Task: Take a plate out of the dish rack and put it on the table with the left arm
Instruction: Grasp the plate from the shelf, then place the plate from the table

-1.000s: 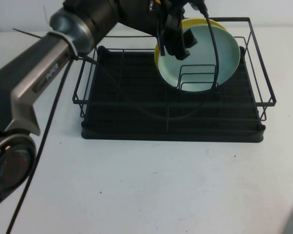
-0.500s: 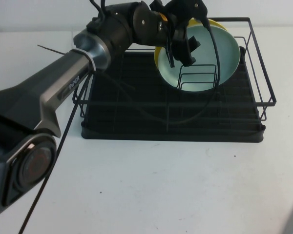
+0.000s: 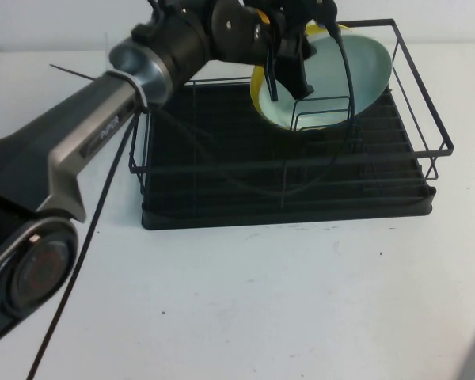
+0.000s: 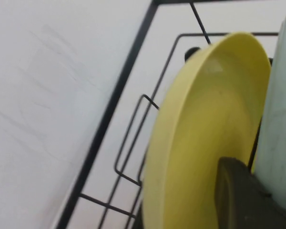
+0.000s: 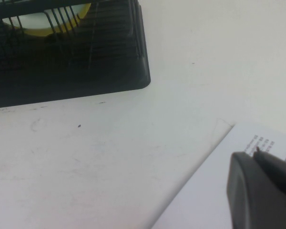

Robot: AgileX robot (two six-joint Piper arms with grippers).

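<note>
On the broad white desk (image 3: 245, 301), the right gripper (image 5: 262, 191) hovers at 5 o'clock near a printed sheet (image 5: 214, 191), too small to read; it is fully shut. At 12 o'clock the big black wire dish rack (image 3: 289, 170) holds the glossy mint-green plate (image 3: 356, 71) against a yellow plate (image 4: 200, 138). The left gripper (image 3: 289, 59) seems to pinch the mint rim; I'd lift straight up, clearing dividers. The arm's lettering isn't legible
</note>
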